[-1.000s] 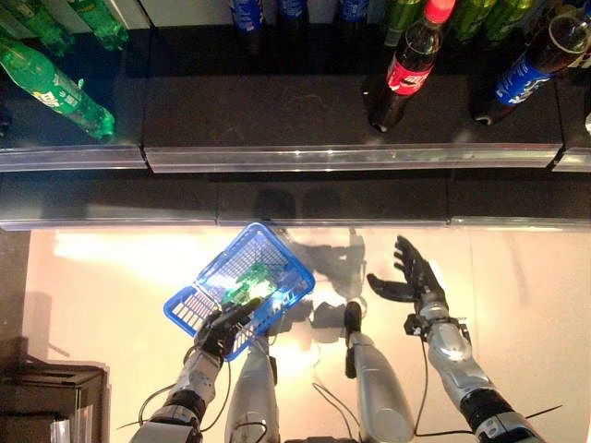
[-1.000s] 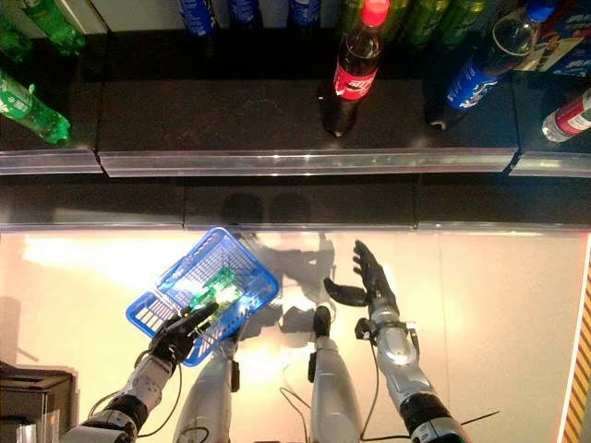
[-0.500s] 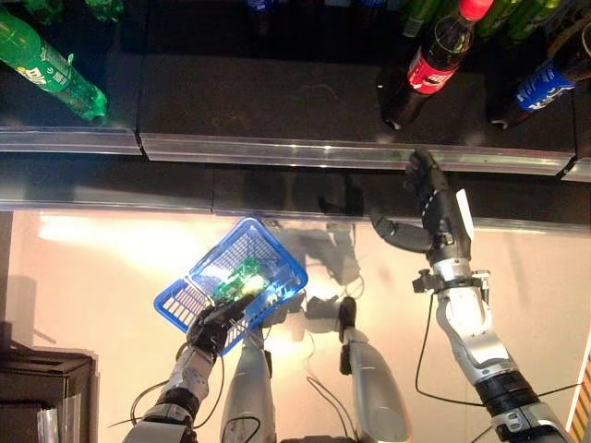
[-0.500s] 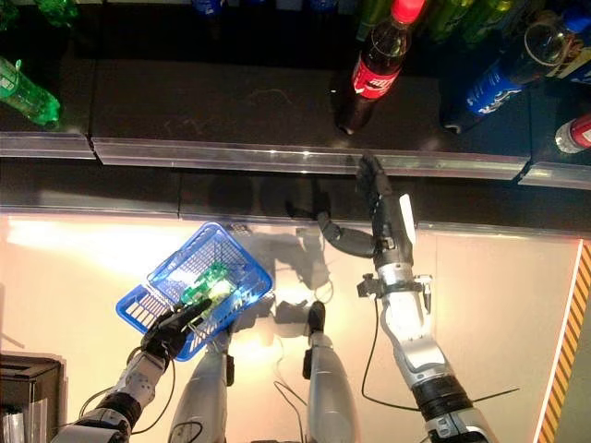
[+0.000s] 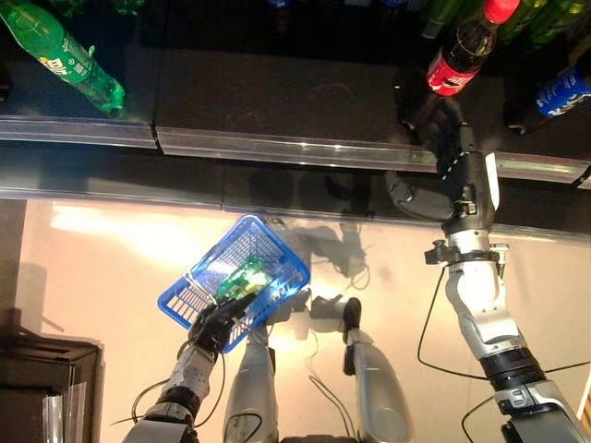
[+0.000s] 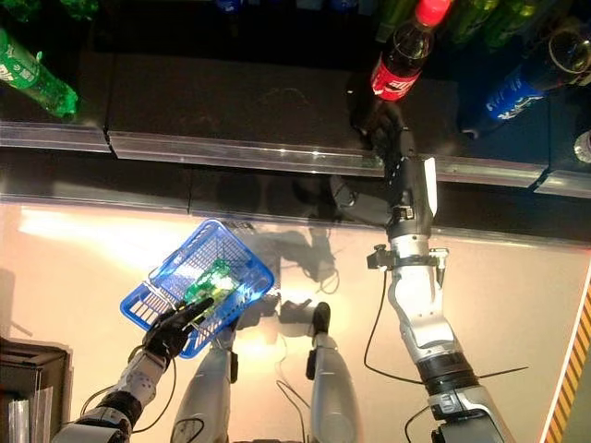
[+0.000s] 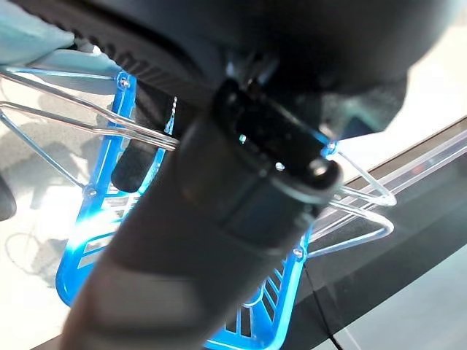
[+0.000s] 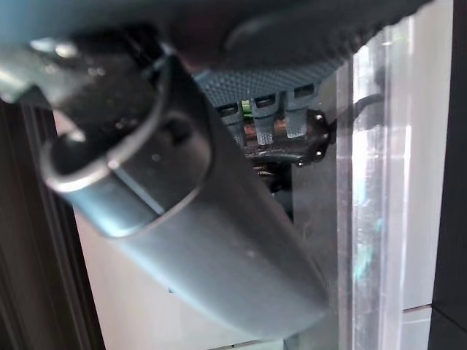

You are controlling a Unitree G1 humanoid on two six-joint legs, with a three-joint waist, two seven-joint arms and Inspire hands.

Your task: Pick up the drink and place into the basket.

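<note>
The shelf (image 5: 277,101) is the largest element: a dark ledge with a bright metal front lip, carrying the stock of bottles.

The basket (image 5: 199,300), blue plastic with wire handles, hangs below the shelf at the robot's left. It already contains one green item (image 5: 242,277); what that item is cannot be told.

The right hand (image 5: 452,157) is extended up over the shelf lip, just beside the base of the red-label bottle (image 5: 457,66). Its fingers appear straight and spread, with the thumb held out to the side. Contact with the bottle cannot be confirmed in either eye view; no grasp is visible.

The left hand (image 5: 220,325) is curled round the basket handles, as the left wrist view shows, with the wire loops passing under the fingers.

Status, as a judgement: the reach phase is nearly complete. Remaining steps: close on the bottle, lift it clear of the shelf, carry it across and down, and release it in the basket.

Orientation of the task's thing: the red-label bottle stands upright on the shelf, near the front lip. Its long axis runs base to cap, with the red cap (image 5: 500,9) pointing up and appearing toward the back of the shelf in these views. A green bottle (image 5: 65,55) at the far left and a blue-label bottle (image 5: 559,92) at the right stand well apart from the hand.
</note>
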